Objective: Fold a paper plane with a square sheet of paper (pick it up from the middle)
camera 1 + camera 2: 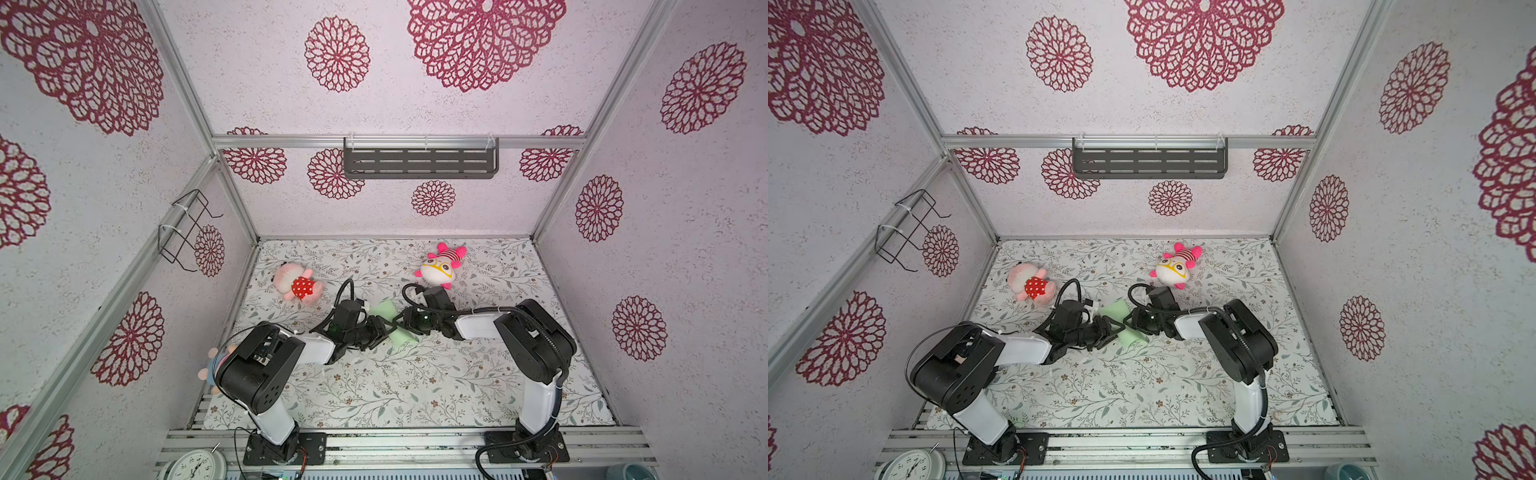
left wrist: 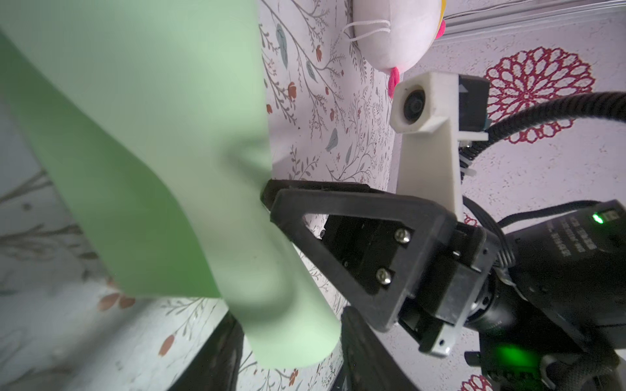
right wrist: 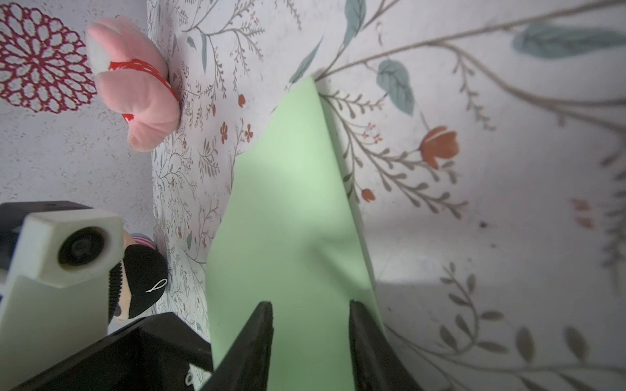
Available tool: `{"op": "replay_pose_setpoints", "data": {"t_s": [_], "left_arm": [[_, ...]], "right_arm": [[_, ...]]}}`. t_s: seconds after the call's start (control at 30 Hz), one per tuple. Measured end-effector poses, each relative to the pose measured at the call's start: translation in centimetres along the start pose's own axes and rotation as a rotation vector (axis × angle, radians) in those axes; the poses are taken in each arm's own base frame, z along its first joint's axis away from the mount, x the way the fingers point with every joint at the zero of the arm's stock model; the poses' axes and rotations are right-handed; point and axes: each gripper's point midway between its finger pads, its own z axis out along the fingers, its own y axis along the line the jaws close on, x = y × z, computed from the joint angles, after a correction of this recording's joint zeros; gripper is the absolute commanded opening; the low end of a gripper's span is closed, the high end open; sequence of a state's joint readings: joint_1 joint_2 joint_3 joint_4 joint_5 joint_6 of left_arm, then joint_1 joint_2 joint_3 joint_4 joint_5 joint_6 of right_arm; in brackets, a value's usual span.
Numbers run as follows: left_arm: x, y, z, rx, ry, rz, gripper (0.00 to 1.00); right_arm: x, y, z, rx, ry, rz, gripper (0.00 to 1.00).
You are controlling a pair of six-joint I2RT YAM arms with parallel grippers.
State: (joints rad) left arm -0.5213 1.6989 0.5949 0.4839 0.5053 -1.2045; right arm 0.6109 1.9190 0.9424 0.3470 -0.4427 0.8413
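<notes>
floral mat (image 1: 415,386), green paper (image 1: 384,309), patterned walls

Little can be read. The round white analogue clock (image 1: 195,465) at the near edge in both top views bears a ring of numerals, too small to make out. White lettering on the black motor housing (image 2: 572,237) is blurred beyond reading.

Two arms, white link shells between chunky black joint housings. Black triangular fingers (image 2: 342,237) fixed with two silver screws (image 2: 403,235). A white camera mount (image 2: 426,128), ribbed black cable (image 2: 555,108) looping off it, green status light (image 2: 598,218) glowing.
</notes>
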Motion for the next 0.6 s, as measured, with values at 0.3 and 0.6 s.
{"op": "replay_pose_setpoints", "data": {"t_s": [0.3, 0.6], "left_arm": [[1.3, 1.0, -0.4, 0.026, 0.003, -0.065, 0.51], [2.6, 0.0, 0.0, 0.111, 0.023, -0.085, 0.46]], "right_arm": [[0.0, 0.0, 0.0, -0.003, 0.001, 0.002, 0.42], [0.0, 0.0, 0.0, -0.003, 0.001, 0.002, 0.42]]}}
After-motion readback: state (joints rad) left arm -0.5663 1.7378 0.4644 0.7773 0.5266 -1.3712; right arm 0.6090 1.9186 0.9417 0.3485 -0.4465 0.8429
